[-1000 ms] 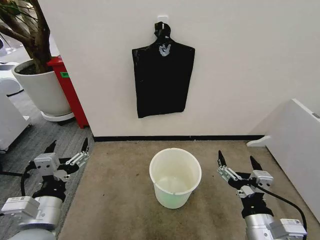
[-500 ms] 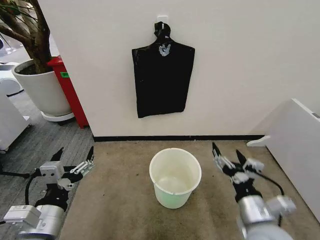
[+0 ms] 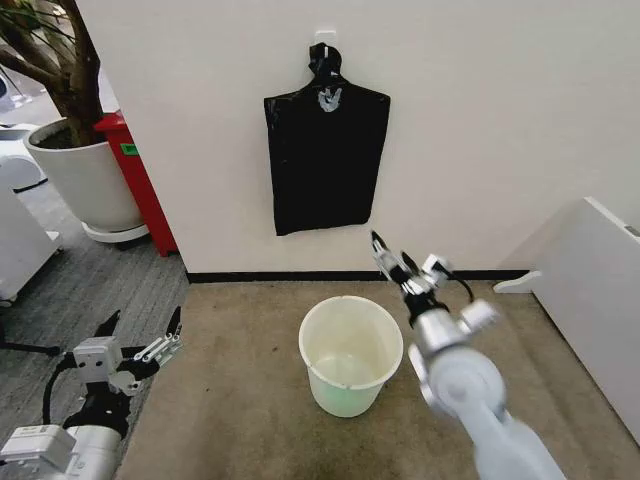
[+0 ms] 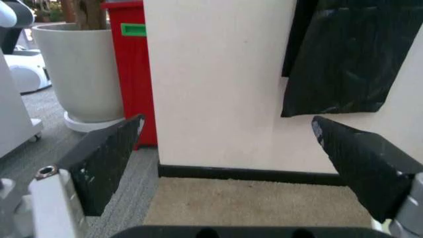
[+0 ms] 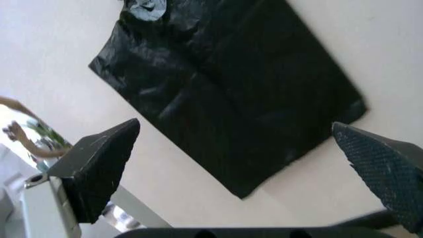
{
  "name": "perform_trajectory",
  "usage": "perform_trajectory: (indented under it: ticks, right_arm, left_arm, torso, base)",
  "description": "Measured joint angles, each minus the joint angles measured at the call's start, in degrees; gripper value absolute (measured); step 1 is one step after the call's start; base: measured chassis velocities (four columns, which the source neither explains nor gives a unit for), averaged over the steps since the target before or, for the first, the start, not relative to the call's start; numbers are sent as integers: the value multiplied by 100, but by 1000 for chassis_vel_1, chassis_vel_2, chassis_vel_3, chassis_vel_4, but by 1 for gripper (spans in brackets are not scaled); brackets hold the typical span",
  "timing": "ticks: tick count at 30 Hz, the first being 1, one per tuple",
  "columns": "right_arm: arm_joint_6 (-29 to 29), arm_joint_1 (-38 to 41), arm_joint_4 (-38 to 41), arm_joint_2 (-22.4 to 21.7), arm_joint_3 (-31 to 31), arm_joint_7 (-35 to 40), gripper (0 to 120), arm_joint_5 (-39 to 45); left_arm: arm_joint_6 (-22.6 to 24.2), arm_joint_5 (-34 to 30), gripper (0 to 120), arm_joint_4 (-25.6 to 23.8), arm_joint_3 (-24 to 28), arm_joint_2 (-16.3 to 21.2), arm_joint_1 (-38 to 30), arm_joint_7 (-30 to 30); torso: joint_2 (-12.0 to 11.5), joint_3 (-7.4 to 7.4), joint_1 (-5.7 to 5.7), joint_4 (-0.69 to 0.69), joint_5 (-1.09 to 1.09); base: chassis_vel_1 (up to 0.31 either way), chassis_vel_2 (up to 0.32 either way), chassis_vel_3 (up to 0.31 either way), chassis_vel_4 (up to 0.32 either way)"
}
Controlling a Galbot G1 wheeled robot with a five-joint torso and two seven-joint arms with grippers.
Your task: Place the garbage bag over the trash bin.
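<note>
Black garbage bag [image 3: 325, 160] hanging on wall, not yet taken; trash bin [image 3: 350, 355] bare below. Right gripper [image 3: 393, 262] raised toward bag, jaws apart. Left gripper [image 3: 135, 335] nearly as high, also apart.

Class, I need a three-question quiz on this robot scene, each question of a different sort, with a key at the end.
1. True or false: the garbage bag already covers the trash bin.
2. Which gripper is raised toward the bag? A) left gripper B) right gripper
3. Fill in: the bag hangs flat on the ____ above the bin.

Key
1. False. The bag hangs from a hook on the white wall, and the bin stands open and unlined on the carpet.
2. B. Its fingers are spread and it holds nothing; the left gripper is held up off to the left, also open.
3. wall
</note>
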Motion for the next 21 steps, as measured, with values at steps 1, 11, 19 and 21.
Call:
perform_trajectory:
  ticks: [1,11,19,21]
  right_arm:
    - [15,176,-130,74,-59,37,100,77]
    - [329,2359,-1928,989,-514,185,100,1081]
    - [243,3707,-3163,1681,-314,96,100,1711]
    - [212,3922,-3363,1795,-232,84,100,1789]
  left_arm:
    - [-14,-4,100,0,-50,-14,34,-1]
    - [-106,-23,100,4,-357,-106,228,-28]
    - [-118,-26,100,6,-381,-116,184,-26]
    - [-130,-27,100,6,-389,-123,119,-16]
  torso:
    - [0,0,0,-1,0]
    - [0,0,0,1,-1]
    - [-1,0,0,2,0]
    - [-1,0,0,1,0]
  base:
    - [0,0,0,0]
    - [0,0,0,0]
    - [0,0,0,0]
    - [0,0,0,0]
